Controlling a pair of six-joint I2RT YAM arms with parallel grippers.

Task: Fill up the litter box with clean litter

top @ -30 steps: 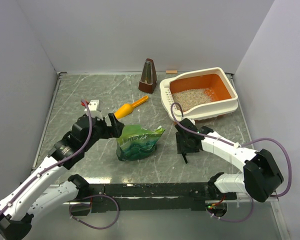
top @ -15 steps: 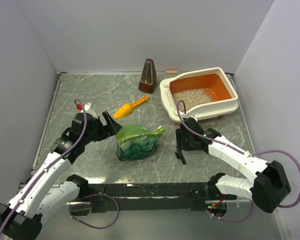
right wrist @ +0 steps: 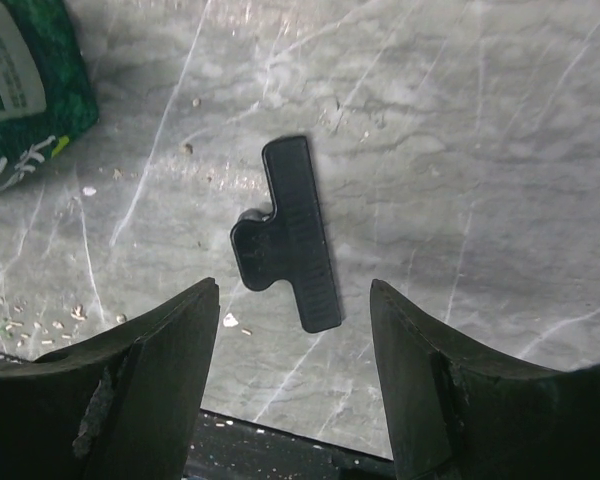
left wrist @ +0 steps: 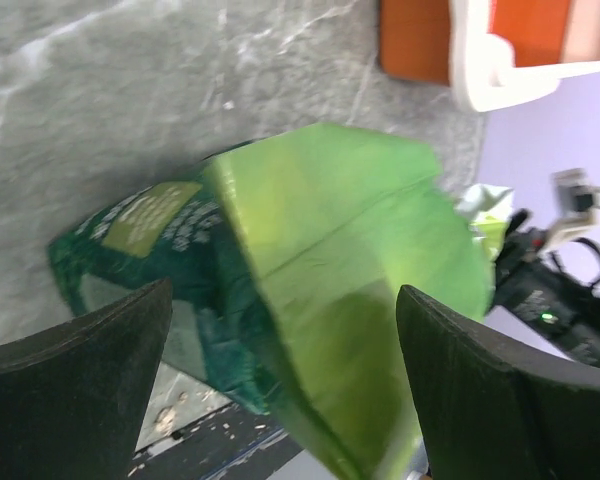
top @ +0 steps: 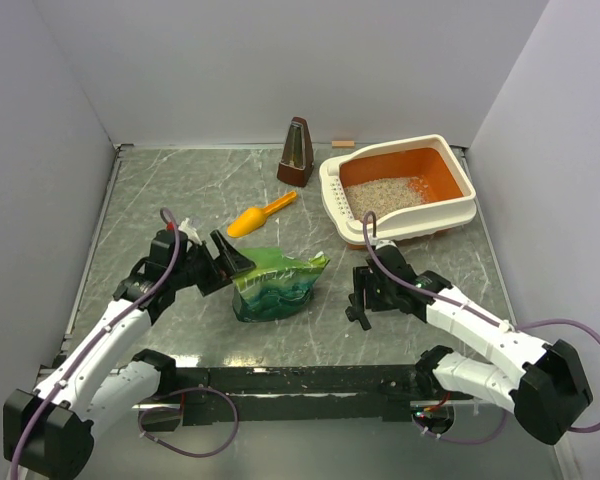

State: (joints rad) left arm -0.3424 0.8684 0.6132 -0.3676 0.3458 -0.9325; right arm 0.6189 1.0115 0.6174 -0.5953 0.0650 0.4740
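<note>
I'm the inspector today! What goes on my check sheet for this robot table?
Surface: grey marbled table, a few stray grains near the front edge.
Job's things: litter box far right, litter covering part of its orange floor; green bag standing mid-table.
Clutter: orange scoop, brown metronome, black clip lying flat, small wooden block.
Hands: left hand open at the bag; right hand open above the clip.
Cables: purple cables looping off both arms.
Surroundings: plain pale walls on three sides.

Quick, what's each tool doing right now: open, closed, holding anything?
Left tool: open, at the green bag, holding nothing.
Right tool: open, empty, over the black clip.
</note>
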